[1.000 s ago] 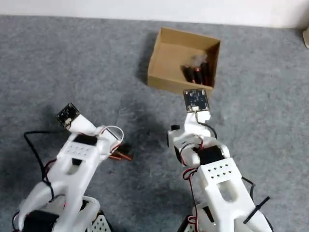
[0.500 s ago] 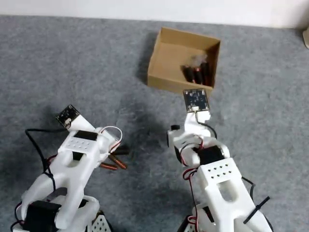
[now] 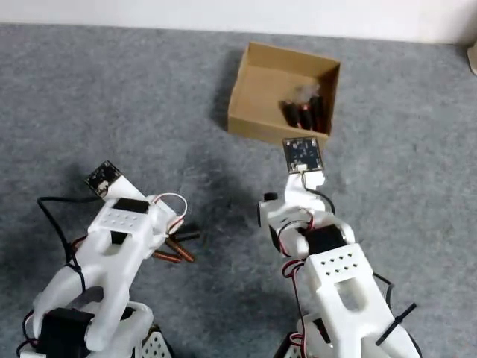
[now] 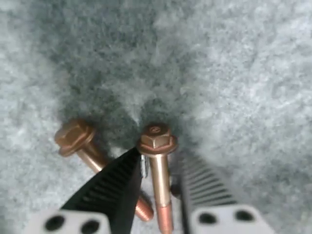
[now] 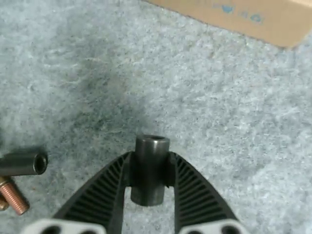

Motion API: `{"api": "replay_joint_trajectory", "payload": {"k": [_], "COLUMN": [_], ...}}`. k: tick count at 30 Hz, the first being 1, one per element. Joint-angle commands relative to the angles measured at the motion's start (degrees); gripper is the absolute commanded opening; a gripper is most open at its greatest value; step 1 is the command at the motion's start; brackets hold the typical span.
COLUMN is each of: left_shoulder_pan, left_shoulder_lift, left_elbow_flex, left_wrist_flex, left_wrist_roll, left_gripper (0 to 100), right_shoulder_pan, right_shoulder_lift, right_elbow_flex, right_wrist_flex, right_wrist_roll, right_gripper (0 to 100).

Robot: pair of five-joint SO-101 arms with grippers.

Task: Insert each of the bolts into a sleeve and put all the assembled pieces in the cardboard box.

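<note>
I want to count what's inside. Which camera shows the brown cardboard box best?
The high view: the brown cardboard box sits whole and open, dark metal pieces in one corner. The right wrist view catches its outer wall; the left wrist view faces copper bolts.

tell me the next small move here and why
Probably the left gripper should firm its hold on the bolt lined up in it and lift it off the carpet, since the right gripper holds a sleeve ready to receive it.
</note>
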Motion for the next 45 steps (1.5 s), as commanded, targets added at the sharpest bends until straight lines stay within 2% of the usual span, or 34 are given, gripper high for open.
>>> {"api": "replay_joint_trajectory", "payload": {"k": [1,9,15,19,26,30,34,38,40,43,45], "left_shoulder_pan": [-1.10,-1.19,0.48,1.98,2.59,3.91,5.05,5.05,5.05,5.23,7.78], "left_shoulder_lift": [0.40,-0.22,-0.31,-0.31,-6.55,-17.10,-29.23,-41.10,-46.90,-56.04,-61.76], "left_elbow_flex": [-1.19,-1.36,-4.88,-14.20,-37.05,-41.89,-39.34,-31.25,-25.10,-13.76,-4.88], "left_wrist_flex": [1.49,1.85,1.85,7.03,21.19,23.82,24.00,23.47,21.19,16.35,12.22], "left_wrist_roll": [-2.81,-4.22,-25.05,-35.34,-44.04,-48.44,-50.90,-50.73,-50.81,-50.64,-50.55], "left_gripper": [2,1,1,1,1,1,1,1,1,1,1], "right_shoulder_pan": [0.92,0.92,0.92,0.92,0.92,0.92,0.75,0.40,-0.66,-4.44,-7.08], "right_shoulder_lift": [-1.01,-1.01,-1.45,-1.45,-1.54,-1.63,-3.47,-12.97,-20.44,-33.01,-41.63], "right_elbow_flex": [-0.48,-0.48,-0.48,-0.40,-0.40,-0.40,-0.22,5.58,9.80,15.87,20.18], "right_wrist_flex": [-2.07,-2.07,-2.07,-1.98,-1.98,-1.98,-1.98,-3.82,-5.14,-5.05,-4.97], "right_wrist_roll": [0.70,0.70,0.70,0.70,0.79,0.79,0.79,0.79,0.88,5.54,8.00], "right_gripper": [0.5,0.5,0.5,0.5,0.5,0.5,0.5,0.5,0.5,0.5,0.5]}}
